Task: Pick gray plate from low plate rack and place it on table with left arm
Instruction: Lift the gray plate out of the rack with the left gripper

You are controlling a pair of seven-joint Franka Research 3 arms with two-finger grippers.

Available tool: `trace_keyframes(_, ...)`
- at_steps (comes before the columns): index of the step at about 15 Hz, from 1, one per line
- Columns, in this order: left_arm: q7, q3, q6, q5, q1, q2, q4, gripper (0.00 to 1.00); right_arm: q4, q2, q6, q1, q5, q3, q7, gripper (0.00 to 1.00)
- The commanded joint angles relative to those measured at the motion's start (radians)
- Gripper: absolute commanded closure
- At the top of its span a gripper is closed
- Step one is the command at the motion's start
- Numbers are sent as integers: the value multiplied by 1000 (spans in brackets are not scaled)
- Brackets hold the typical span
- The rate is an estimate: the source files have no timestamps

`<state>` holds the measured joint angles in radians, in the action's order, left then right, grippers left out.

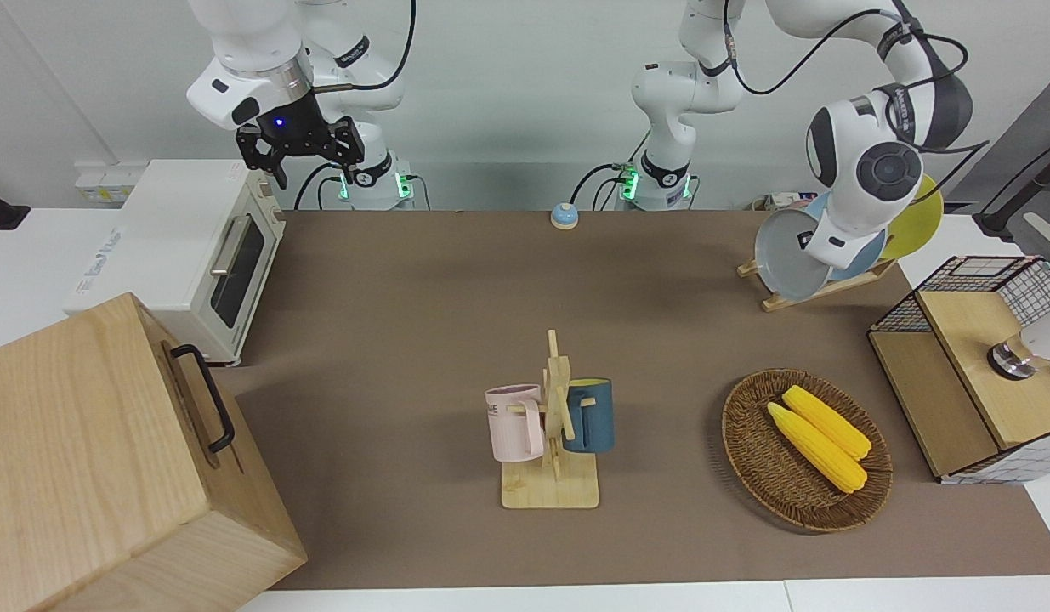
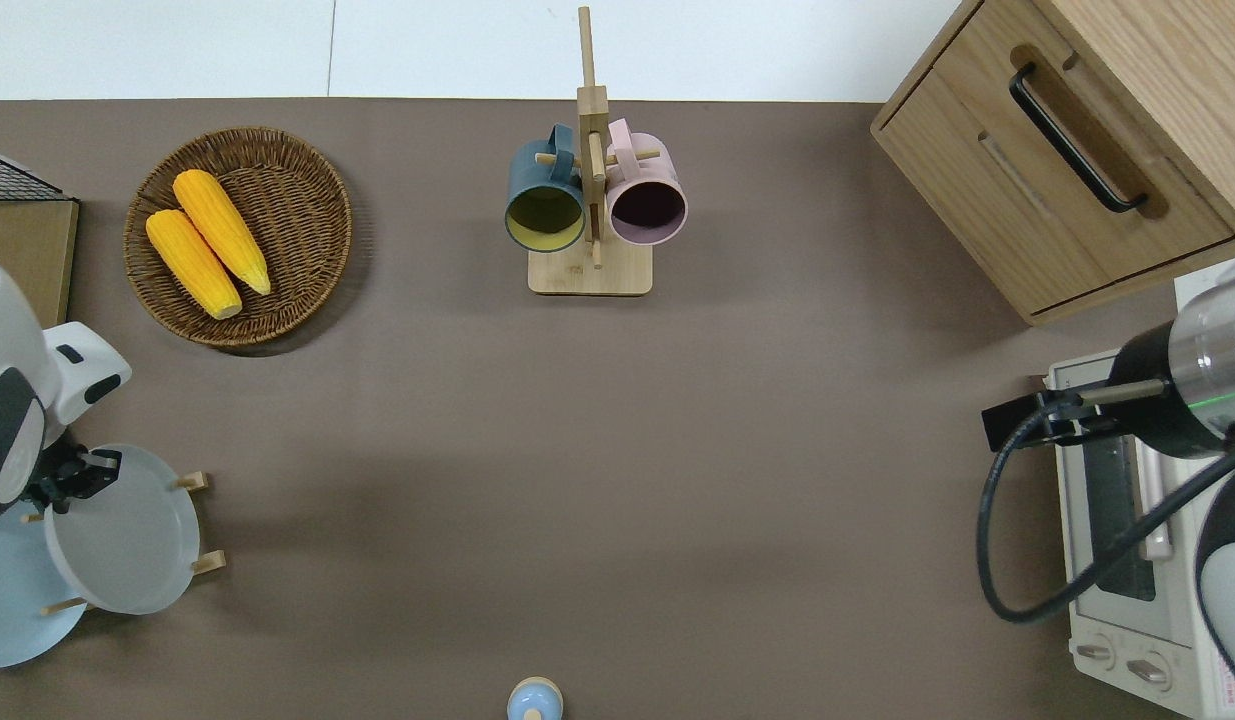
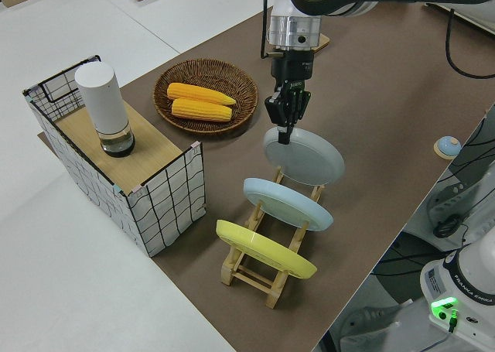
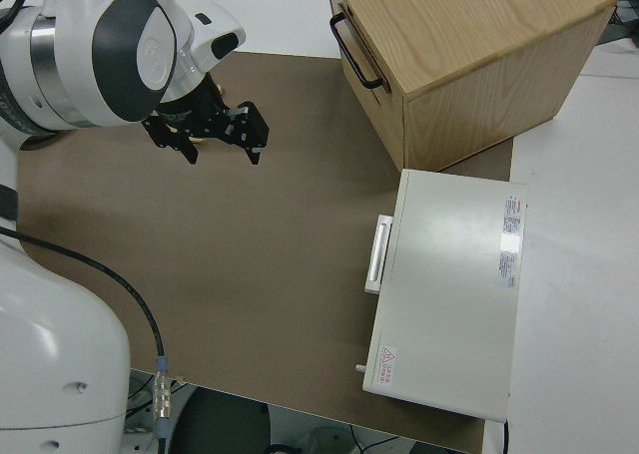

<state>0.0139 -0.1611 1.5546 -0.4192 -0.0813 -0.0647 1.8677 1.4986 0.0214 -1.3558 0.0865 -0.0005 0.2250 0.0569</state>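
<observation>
the tabletop [image 1: 456, 280] is wide brown ground with plenty of bare room in the middle, and that's where this plate wants to end up. the left arm [image 1: 865, 161] is bent down at its own end of the tabletop, and the right arm is parked. down at the rack [image 3: 267, 271] three plates lean in a row, and the gray plate [image 3: 304, 157] is the one at the end toward the basket [image 2: 239, 236], farther from the robots than the blue plate [image 3: 288, 203] and the yellow plate [image 3: 264, 248]. the left gripper [image 3: 284, 120] has its jaws clamped on the gray plate's upper rim, and the plate looks just about clear of the rack's slots, though i can't say it's fully free. right gripper [image 4: 205, 135], jaws spread wide, holding nothing.

here's the worry: it's a pinch on a thin rim, so the plate could swing or slip out if the arm moves off sharply. and if the lower edge catches a peg on the way out, the whole rack could tip and take the blue plate with it.
</observation>
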Motion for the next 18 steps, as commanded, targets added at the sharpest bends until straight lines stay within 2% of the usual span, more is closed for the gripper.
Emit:
trace_keyframes(1, -37, 23, -111, -16, -6, 5, -105, 1000, -6, 5, 15, 13, 4, 7, -3, 11)
trace_keyframes(3, -38, 44, -151, -10, -6, 5, -139, 1000, -6, 5, 15, 15, 4, 7, -3, 11)
trace_keyframes(5, -37, 49, -157, 46, -6, 8, -148, 1000, -6, 5, 15, 13, 4, 7, -3, 13)
trace_keyframes(8, -29, 48, -148, 198, -5, 22, -139, 1000, -6, 5, 15, 13, 4, 7, -3, 11)
trace_keyframes(10, -17, 48, -133, 342, 0, 29, -124, 1000, -6, 5, 15, 13, 4, 7, -3, 11)
trace_keyframes(13, -15, 48, -30, 456, 6, 103, -4, 1000, -6, 5, 15, 13, 4, 7, -3, 11)
trace_keyframes(15, -14, 49, 46, 468, 0, 155, 83, 1000, -6, 5, 15, 13, 4, 7, -3, 11)
trace_keyframes(18, 6, 77, 157, 468, 2, 210, 209, 1000, -6, 5, 15, 15, 4, 7, -3, 13)
